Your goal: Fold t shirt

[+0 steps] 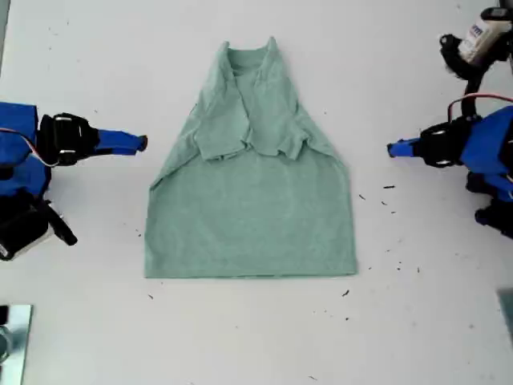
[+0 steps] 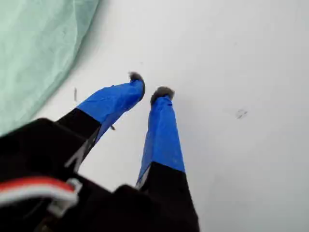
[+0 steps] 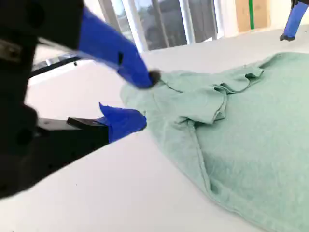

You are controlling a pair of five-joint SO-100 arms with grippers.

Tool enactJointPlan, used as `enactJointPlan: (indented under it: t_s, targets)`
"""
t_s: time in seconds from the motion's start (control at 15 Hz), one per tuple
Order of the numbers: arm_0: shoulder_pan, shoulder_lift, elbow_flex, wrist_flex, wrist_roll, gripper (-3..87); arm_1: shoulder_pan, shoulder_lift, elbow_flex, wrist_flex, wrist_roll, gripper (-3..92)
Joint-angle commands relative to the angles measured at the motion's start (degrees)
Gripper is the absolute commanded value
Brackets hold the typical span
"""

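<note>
First claw: my first gripper (image 2: 148, 86) hangs over bare table (image 1: 80, 321) at the exterior view's right, tips only narrowly apart and holding nothing.
Second claw: my second gripper (image 3: 145, 99) is only slightly open and empty, at the exterior view's left, just beside the cloth's edge.
Shirt: the t shirt (image 1: 248, 216) lies flat mid-table, collar far, hem near, both sleeves (image 1: 248, 132) turned in over the chest.
Risk, grip: a narrow claw may pinch one layer only, so the fold would drag crooked.
Risk, sleeves: a low sweep could snag and undo them.
Risk, timing: uneven lifts would skew the hem.
</note>
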Motion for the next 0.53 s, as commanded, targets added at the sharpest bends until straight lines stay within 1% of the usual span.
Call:
enactJointPlan:
  t_s: [0.0, 0.07, 0.2, 0.33, 0.4, 0.47]
  targets:
    - [1.67, 0.44, 0.35, 0.18, 0.35, -0.1, -1.14, 0.44, 3.16, 0.18, 14.77, 6.2]
    - [2.90, 0.44, 0.44, 0.18, 0.62, -0.1, -1.32, 0.44, 3.16, 0.18, 18.37, 6.2]
    - [3.08, 0.44, 0.53, 0.18, 0.62, -0.1, -1.14, 0.53, 1.58, 2.81, 25.75, 4.1]
    - [3.69, 0.44, 0.53, 0.18, 0.26, -0.1, -3.43, 0.62, 0.00, 3.43, 22.32, 2.2]
    - [3.96, 0.44, 0.53, 0.18, 0.09, -0.1, -4.83, 0.62, 0.44, 3.08, 18.81, 2.2]
    - [3.96, 0.44, 0.53, 0.18, 0.09, -0.1, -5.10, 0.62, 0.62, 3.34, 27.86, 2.2]
